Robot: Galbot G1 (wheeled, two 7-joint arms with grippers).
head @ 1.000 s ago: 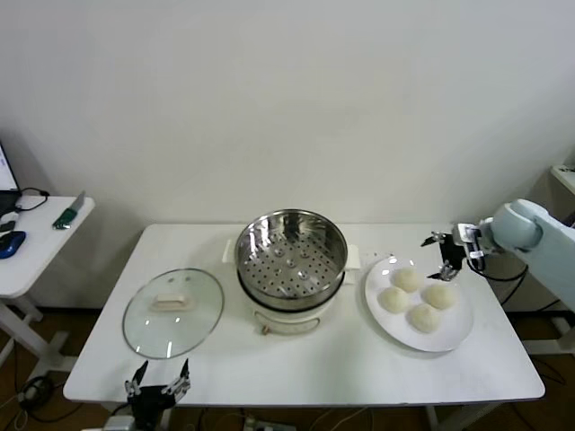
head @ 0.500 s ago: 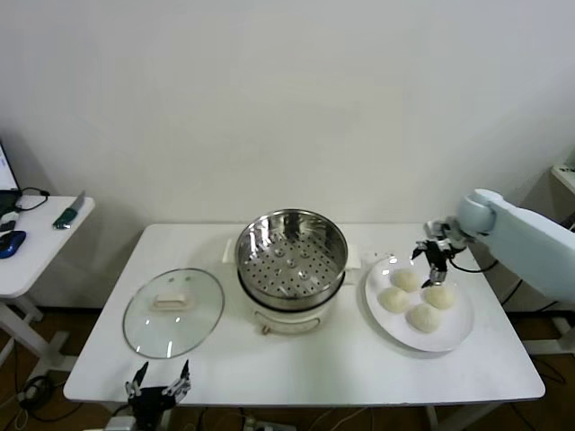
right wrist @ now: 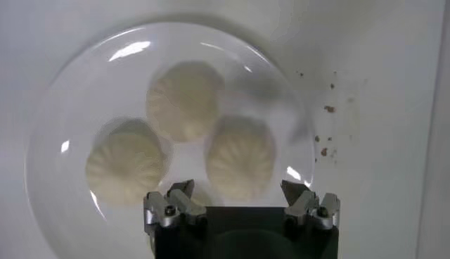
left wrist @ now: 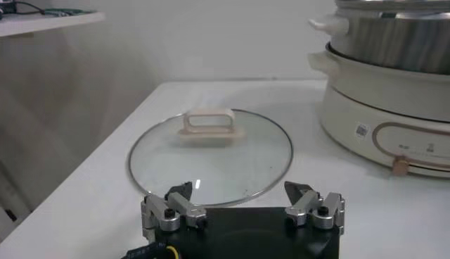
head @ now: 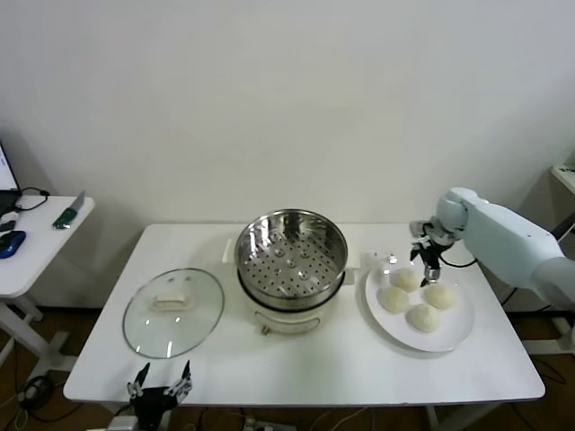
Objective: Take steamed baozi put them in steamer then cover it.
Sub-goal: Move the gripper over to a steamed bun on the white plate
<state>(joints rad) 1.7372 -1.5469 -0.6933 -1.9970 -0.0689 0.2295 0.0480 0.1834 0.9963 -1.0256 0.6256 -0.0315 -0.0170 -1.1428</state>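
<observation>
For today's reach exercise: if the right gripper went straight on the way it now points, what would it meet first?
Probably the rear bun on the plate. The open right gripper points down over it; exact depth is unclear.

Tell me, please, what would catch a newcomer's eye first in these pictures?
The shiny steamer stands uncovered and empty at the table's middle. Its glass cover lies flat to its left, near the parked, open left gripper. To the right, four baozi sit on a white plate, with the open right gripper just above the farthest bun.
</observation>
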